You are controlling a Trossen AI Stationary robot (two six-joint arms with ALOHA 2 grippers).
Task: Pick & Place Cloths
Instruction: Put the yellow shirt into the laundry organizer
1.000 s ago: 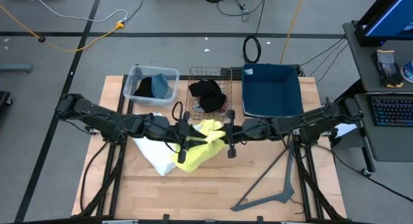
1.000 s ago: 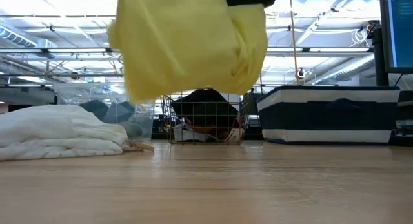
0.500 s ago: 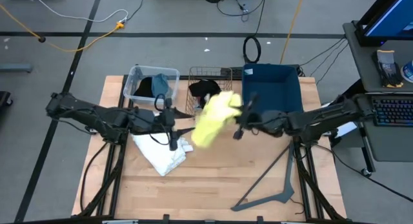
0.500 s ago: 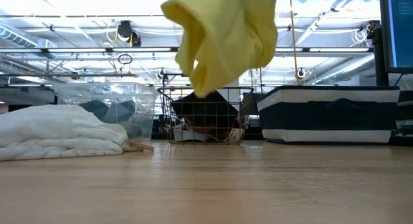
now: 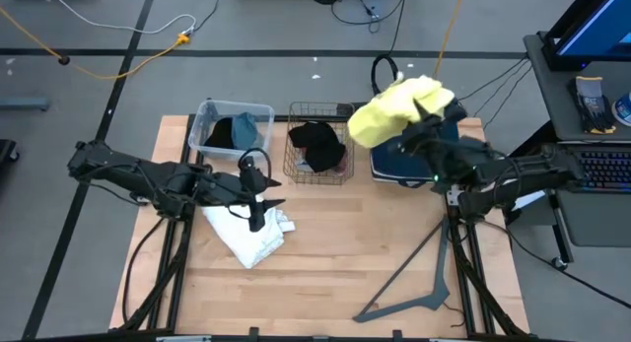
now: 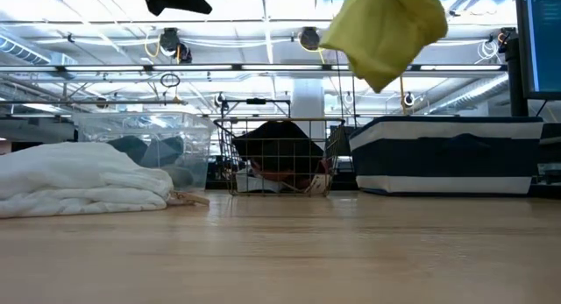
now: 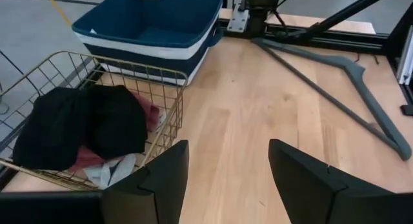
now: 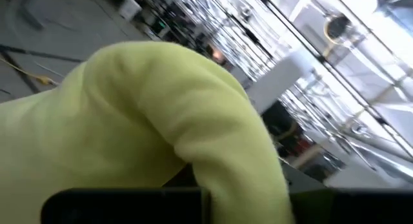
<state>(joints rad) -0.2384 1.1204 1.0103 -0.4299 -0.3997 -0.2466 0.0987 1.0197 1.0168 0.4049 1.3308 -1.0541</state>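
The left end effector has let go and now hangs spread above the white cloth on the surface. The right end effector, clenched on the yellow cloth, has carried it alone over the dark blue bin, so dropping it there seems next.

Soft yellow cloth — matt wood table

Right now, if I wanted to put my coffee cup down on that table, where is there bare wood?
The front half of the table is mostly bare, between the white cloth and the grey hanger. The back edge is crowded: clear tub, wire basket and blue bin side by side, with the yellow cloth held over the bin.
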